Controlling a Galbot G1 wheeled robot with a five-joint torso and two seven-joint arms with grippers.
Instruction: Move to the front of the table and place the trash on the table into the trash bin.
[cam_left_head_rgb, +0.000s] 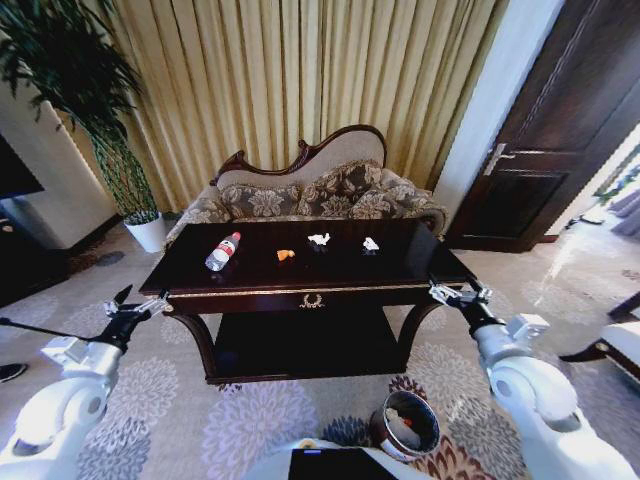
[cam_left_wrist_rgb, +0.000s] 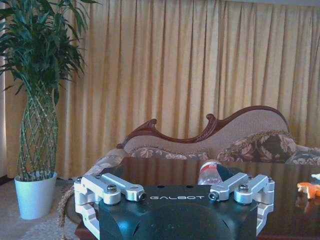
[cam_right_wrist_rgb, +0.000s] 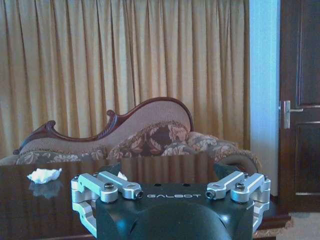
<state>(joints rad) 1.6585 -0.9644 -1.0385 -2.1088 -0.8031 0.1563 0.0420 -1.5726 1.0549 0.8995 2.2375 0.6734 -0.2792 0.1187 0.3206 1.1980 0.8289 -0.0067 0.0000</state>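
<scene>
At the front of the dark wooden table (cam_left_head_rgb: 400, 262), both arms hover with jaws apart, left gripper (cam_left_head_rgb: 137, 305) nearest the clear bottle (cam_left_head_rgb: 222, 251), right gripper (cam_left_head_rgb: 456, 293) at the near right corner; orange scrap (cam_left_head_rgb: 286, 254) and white scraps (cam_left_head_rgb: 319, 239) lie mid-table, the trash bin (cam_left_head_rgb: 405, 425) on the carpet below. A side-on grasp of the bottle's body suits best. "GALBOT" reads on each gripper; the bottle's label seems illegible

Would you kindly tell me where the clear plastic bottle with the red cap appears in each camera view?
Head view: the clear plastic bottle with red cap lies on the dark table's left part.
Left wrist view: its base peeks above the left gripper.
Right wrist view: not in it.
Shared landmark: the carved sofa back before the gold curtains.
</scene>
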